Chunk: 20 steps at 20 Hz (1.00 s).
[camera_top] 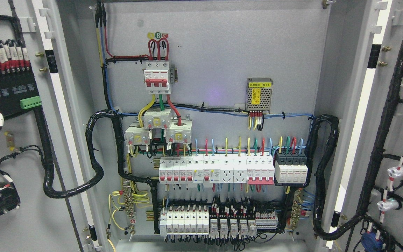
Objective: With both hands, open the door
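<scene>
Both doors, the left door (30,140) and right door (397,140), stand wide open; no robot hands show, so a door could swing back unheld.

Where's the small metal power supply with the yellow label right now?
In the head view, the power supply is mounted on the cabinet back panel, upper right of centre, right of the main breaker and above the breaker row.

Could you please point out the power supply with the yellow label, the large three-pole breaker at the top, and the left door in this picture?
Power supply (259,94): head view, on its yellow label.
Three-pole breaker (157,76): head view, on its white front.
Left door (19,224): head view, on its bare grey inner face.
</scene>
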{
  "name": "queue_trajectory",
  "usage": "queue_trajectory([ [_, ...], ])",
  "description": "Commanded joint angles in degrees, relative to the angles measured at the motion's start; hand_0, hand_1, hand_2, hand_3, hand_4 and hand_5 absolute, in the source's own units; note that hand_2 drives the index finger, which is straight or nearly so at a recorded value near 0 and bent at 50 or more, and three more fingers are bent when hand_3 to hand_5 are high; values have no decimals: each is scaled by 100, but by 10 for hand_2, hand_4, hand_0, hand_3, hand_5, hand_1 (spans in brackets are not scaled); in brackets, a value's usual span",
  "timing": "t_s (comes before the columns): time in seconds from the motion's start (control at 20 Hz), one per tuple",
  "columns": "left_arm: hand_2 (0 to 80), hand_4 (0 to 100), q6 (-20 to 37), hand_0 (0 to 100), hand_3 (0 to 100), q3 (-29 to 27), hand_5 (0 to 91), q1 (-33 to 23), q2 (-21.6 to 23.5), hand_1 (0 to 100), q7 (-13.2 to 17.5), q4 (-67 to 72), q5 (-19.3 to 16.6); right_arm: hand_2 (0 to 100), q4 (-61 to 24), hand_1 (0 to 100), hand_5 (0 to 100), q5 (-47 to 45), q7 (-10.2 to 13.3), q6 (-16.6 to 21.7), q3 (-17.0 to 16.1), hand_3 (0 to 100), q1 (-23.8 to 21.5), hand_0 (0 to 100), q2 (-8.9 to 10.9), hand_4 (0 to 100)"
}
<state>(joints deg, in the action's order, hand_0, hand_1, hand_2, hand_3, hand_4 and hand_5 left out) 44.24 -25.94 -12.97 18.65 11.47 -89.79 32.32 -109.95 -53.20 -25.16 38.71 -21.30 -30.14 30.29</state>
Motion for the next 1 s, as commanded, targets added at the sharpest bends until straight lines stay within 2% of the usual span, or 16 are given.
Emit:
queue_trajectory([
  [0.0,0,26,2458,0,0,-34,0,357,165,0,-5,805,-15,0,123,0,0,-33,2,-4,-49,0,-19,226,-5,0],
  [0.7,0,26,2449,0,0,72,0,1253,447,0,4,1824,-85,0,132,0,0,-33,2,5,-260,0,-159,226,-5,0],
  [0.95,0,26,2449,0,0,98,0,1359,482,0,4,1957,-94,0,132,0,0,-33,-6,23,-295,0,-238,226,-14,0],
])
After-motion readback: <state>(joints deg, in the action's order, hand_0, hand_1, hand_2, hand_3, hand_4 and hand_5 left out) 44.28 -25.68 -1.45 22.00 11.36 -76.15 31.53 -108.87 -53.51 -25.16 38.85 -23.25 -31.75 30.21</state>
